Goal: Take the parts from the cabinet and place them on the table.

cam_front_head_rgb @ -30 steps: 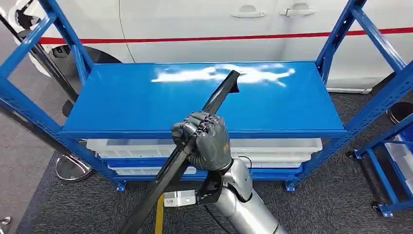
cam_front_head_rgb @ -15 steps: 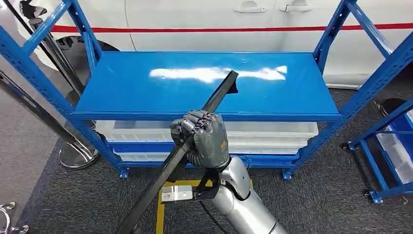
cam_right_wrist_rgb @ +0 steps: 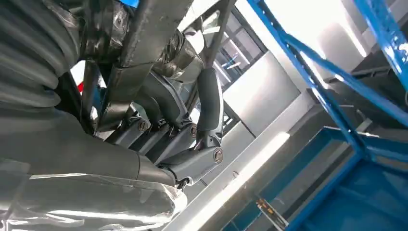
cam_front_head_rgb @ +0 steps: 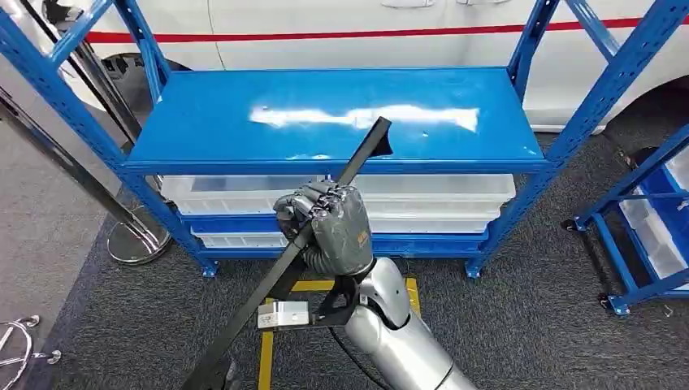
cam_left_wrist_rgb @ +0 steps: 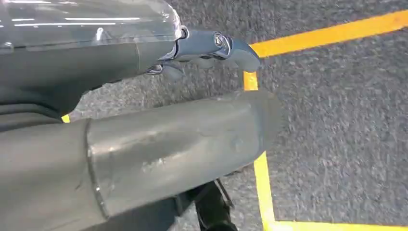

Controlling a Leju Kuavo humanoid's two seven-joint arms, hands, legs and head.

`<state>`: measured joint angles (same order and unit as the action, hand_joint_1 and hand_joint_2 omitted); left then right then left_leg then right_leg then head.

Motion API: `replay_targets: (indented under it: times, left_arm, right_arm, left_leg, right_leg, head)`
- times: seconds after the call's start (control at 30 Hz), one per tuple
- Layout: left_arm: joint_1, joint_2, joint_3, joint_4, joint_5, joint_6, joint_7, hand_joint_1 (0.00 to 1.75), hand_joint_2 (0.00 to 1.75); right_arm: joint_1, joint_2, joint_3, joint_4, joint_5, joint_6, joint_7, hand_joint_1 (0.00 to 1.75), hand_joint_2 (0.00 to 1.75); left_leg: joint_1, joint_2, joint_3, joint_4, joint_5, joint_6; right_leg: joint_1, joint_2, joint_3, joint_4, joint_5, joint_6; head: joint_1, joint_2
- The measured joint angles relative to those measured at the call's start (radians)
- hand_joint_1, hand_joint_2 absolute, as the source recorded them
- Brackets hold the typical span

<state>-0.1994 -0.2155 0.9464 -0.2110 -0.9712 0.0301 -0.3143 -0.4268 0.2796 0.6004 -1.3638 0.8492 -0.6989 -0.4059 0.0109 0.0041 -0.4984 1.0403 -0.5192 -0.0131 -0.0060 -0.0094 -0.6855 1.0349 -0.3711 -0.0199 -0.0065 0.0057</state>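
My right robot hand [cam_front_head_rgb: 329, 230] is clamped around the strip [cam_front_head_rgb: 305, 246] near its middle; long, stiff, probably light, so a mid-length hold balances it; its far tip hangs over the shelf's [cam_front_head_rgb: 203, 130] front edge; left robot hand [cam_left_wrist_rgb: 211, 45]: cannot tell.

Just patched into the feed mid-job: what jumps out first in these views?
The right hand at the centre of the head view grips a long black strip slanting from the lower left up over the front edge of the blue rack. The rack's glossy top shelf is bare, with white trays on the lower levels. Behind it stands a white car with a red stripe.
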Motion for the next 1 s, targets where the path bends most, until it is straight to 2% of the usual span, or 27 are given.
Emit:
replay_targets:
  times: [0.03,0.13,0.17,0.2,0.23,0.27,0.3,0.33,0.37,0.4,0.43,0.47,0.5,0.53,0.63,0.67,0.7,0.73,0.77,0.8,0.83,0.87,0.9,0.93,0.97,1.0]
  left_arm:
    - [0.000,0.000,0.000,0.000,0.000,0.002,0.000,0.00,0.00]
    - [0.002,0.001,0.001,0.000,0.005,0.003,0.000,0.00,0.00]
    - [0.003,0.000,0.001,0.000,0.005,0.003,0.000,0.00,0.00]
    - [0.002,0.000,0.001,0.000,0.005,0.002,0.000,0.00,0.00]
    - [0.002,0.000,0.001,0.000,0.005,0.001,0.001,0.00,0.00]
    - [0.003,0.000,0.001,0.000,0.005,0.000,0.001,0.00,0.00]
    - [0.004,0.000,0.001,0.000,0.004,-0.002,0.002,0.00,0.00]
    - [0.004,0.000,0.002,0.000,0.003,-0.002,0.002,0.00,0.00]
    - [0.005,0.000,0.001,0.000,0.002,-0.003,0.003,0.00,0.00]
    - [0.006,0.000,0.001,0.000,-0.002,-0.005,0.003,0.00,0.00]
    - [0.006,0.000,0.001,0.000,-0.003,-0.005,0.006,0.00,0.00]
    - [0.005,0.000,0.001,0.000,-0.004,-0.005,0.009,0.00,0.00]
    - [0.005,-0.001,0.001,0.000,-0.005,-0.005,0.011,0.00,0.00]
    - [0.004,-0.002,0.001,0.000,-0.006,-0.006,0.011,0.00,0.00]
    - [0.000,-0.002,0.000,0.000,-0.010,-0.007,0.014,0.00,0.00]
    - [0.000,-0.001,0.000,0.000,-0.012,-0.008,0.016,0.00,0.00]
    - [0.000,-0.001,0.000,0.000,-0.013,-0.008,0.018,0.00,0.00]
    - [0.000,-0.001,0.000,0.000,-0.014,-0.008,0.018,0.00,0.00]
    - [-0.001,-0.001,-0.001,0.000,-0.015,-0.008,0.018,0.00,0.00]
    - [-0.002,-0.001,-0.001,0.000,-0.015,-0.008,0.018,0.00,0.00]
    - [-0.003,-0.001,-0.002,0.000,-0.016,-0.008,0.018,0.00,0.00]
    - [-0.003,-0.001,-0.003,0.000,-0.017,-0.008,0.018,0.00,0.00]
    - [-0.003,-0.001,-0.004,0.000,-0.017,-0.008,0.018,0.00,0.00]
    - [-0.004,-0.001,-0.005,0.000,-0.017,-0.008,0.018,0.00,0.00]
    - [-0.007,0.000,-0.006,0.000,-0.017,-0.008,0.018,0.00,0.00]
    - [-0.012,0.000,-0.006,0.000,-0.017,-0.008,0.017,0.00,0.00]
  right_arm:
    - [-0.003,0.003,0.001,0.002,0.001,0.000,0.001,1.75,1.75]
    - [-0.008,0.010,0.013,0.009,-0.002,0.000,0.003,1.75,1.75]
    - [-0.008,0.010,0.013,0.012,-0.002,0.000,0.006,1.75,1.75]
    - [-0.010,0.010,0.014,0.015,0.002,0.000,0.007,1.75,1.75]
    - [-0.011,0.010,0.014,0.018,0.005,0.000,0.008,1.75,1.75]
    - [-0.010,0.010,0.014,0.021,0.007,0.000,0.008,1.75,1.75]
    - [-0.010,0.010,0.014,0.024,0.009,0.000,0.009,1.75,1.75]
    - [-0.010,0.010,0.014,0.029,0.011,0.000,0.009,1.75,1.75]
    - [-0.010,0.010,0.014,0.032,0.012,0.000,0.008,1.75,1.75]
    - [-0.010,0.010,0.014,0.035,0.013,0.000,0.006,1.75,1.75]
    - [-0.010,0.010,0.014,0.035,0.014,0.000,0.003,1.75,1.75]
    - [-0.011,0.010,0.014,0.035,0.013,0.000,0.001,1.75,1.75]
    - [-0.013,0.012,0.014,0.035,0.013,0.000,0.001,1.75,1.75]
    - [-0.013,0.016,0.014,0.034,0.018,0.000,0.000,1.75,1.75]
    - [-0.016,0.016,0.014,0.034,0.024,0.000,0.003,1.75,1.75]
    - [-0.015,0.016,0.014,0.034,0.028,0.000,0.003,1.75,1.75]
    - [-0.015,0.017,0.014,0.034,0.030,0.000,0.001,1.75,1.75]
    - [-0.016,0.019,0.014,0.034,0.030,0.000,0.000,1.75,1.75]
    - [-0.016,0.021,0.014,0.034,0.031,0.000,0.000,1.75,1.75]
    - [-0.015,0.021,0.014,0.034,0.032,0.000,0.000,1.75,1.75]
    - [-0.013,0.021,0.014,0.035,0.033,0.000,0.000,1.75,1.75]
    - [-0.011,0.021,0.014,0.034,0.034,0.000,-0.002,1.75,1.75]
    - [-0.010,0.021,0.014,0.034,0.034,0.000,-0.003,1.75,1.75]
    - [-0.009,0.021,0.014,0.034,0.034,0.000,-0.003,1.75,1.75]
    - [-0.009,0.021,0.014,0.034,0.034,0.000,-0.004,1.75,1.75]
    - [-0.009,0.022,0.014,0.033,0.034,0.000,-0.004,1.75,1.75]
  left_leg:
    - [-0.004,-0.001,0.022,-0.045,-0.011,0.006]
    - [-0.010,-0.001,0.003,-0.039,0.010,0.026]
    - [0.003,0.003,-0.003,-0.048,0.027,0.036]
    - [0.000,0.005,-0.012,-0.048,0.041,0.042]
    - [-0.001,0.006,-0.027,-0.047,0.052,0.053]
    - [-0.002,0.006,-0.043,-0.046,0.064,0.053]
    - [-0.003,0.006,-0.060,-0.045,0.077,0.054]
    - [-0.003,0.006,-0.078,-0.043,0.089,0.052]
    - [-0.003,0.007,-0.097,-0.041,0.101,0.051]
    - [-0.003,0.007,-0.116,-0.037,0.112,0.048]
    - [-0.003,0.007,-0.134,-0.031,0.122,0.045]
    - [-0.003,0.006,-0.149,-0.024,0.130,0.041]
    - [-0.003,0.006,-0.156,-0.017,0.136,0.037]
    - [-0.006,0.006,-0.165,-0.014,0.142,0.030]
    - [-0.001,0.007,-0.167,-0.028,0.174,0.008]
    - [0.001,0.004,-0.173,-0.024,0.170,0.002]
    - [0.001,0.003,-0.184,-0.006,0.131,-0.003]
    - [0.002,0.002,-0.201,0.039,0.074,-0.005]
    - [0.004,0.003,-0.221,0.116,0.008,-0.009]
    - [0.005,0.003,-0.238,0.190,-0.037,-0.012]
    - [0.005,0.003,-0.246,0.258,-0.057,-0.016]
    - [0.005,0.003,-0.237,0.278,-0.046,-0.017]
    - [0.006,0.003,-0.210,0.264,-0.016,-0.018]
    - [0.007,0.003,-0.163,0.214,0.021,-0.018]
    - [0.009,0.003,-0.096,0.127,0.044,-0.016]
    - [0.009,0.001,-0.027,0.038,0.028,-0.012]
  right_leg:
    - [0.001,-0.001,-0.003,0.001,0.009,0.006]
    - [-0.002,-0.003,-0.001,-0.013,0.039,0.026]
    - [-0.002,-0.002,-0.005,-0.009,0.034,0.033]
    - [-0.005,0.004,-0.019,0.019,-0.019,0.036]
    - [-0.007,0.005,-0.037,0.075,-0.087,0.038]
    - [-0.007,0.005,-0.054,0.145,-0.145,0.040]
    - [-0.007,0.005,-0.070,0.220,-0.188,0.042]
    - [-0.007,0.005,-0.075,0.271,-0.197,0.044]
    - [-0.007,0.005,-0.062,0.288,-0.175,0.045]
    - [-0.007,0.005,-0.032,0.267,-0.136,0.044]
    - [-0.007,0.005,0.018,0.213,-0.104,0.040]
    - [-0.007,0.005,0.084,0.132,-0.094,0.035]
    - [-0.005,0.005,0.136,0.053,-0.133,0.028]
    - [0.003,0.005,0.165,-0.004,-0.155,0.024]
    - [0.012,0.007,0.147,-0.001,-0.130,0.006]
    - [-0.002,0.002,0.142,-0.012,-0.112,-0.005]
    - [-0.001,0.000,0.131,-0.014,-0.100,-0.012]
    - [-0.002,0.000,0.119,-0.014,-0.089,-0.021]
    - [-0.001,0.000,0.102,-0.013,-0.076,-0.023]
    - [0.000,0.000,0.086,-0.012,-0.065,-0.023]
    - [0.001,0.000,0.066,-0.011,-0.051,-0.022]
    - [0.001,0.000,0.051,-0.010,-0.040,-0.021]
    - [0.000,0.000,0.035,-0.008,-0.028,-0.019]
    - [-0.001,0.000,0.019,-0.006,-0.017,-0.016]
    - [-0.001,0.000,0.004,-0.005,-0.005,-0.011]
    - [-0.001,0.001,-0.002,-0.003,0.005,-0.007]
  head:
    - [0.001,0.000]
    - [0.000,0.000]
    - [0.000,0.000]
    - [0.001,0.000]
    - [0.001,0.000]
    - [0.001,0.000]
    - [0.001,0.000]
    - [0.001,0.000]
    - [0.001,0.000]
    - [0.001,0.000]
    - [0.001,0.000]
    - [0.001,0.000]
    - [0.001,0.000]
    - [0.000,0.000]
    - [0.001,0.000]
    - [0.000,0.000]
    - [0.001,0.000]
    - [-0.002,0.000]
    - [-0.002,0.000]
    - [-0.002,0.000]
    - [-0.002,0.000]
    - [-0.002,0.000]
    - [-0.002,0.000]
    - [-0.002,0.000]
    - [-0.002,0.000]
    - [-0.002,0.000]
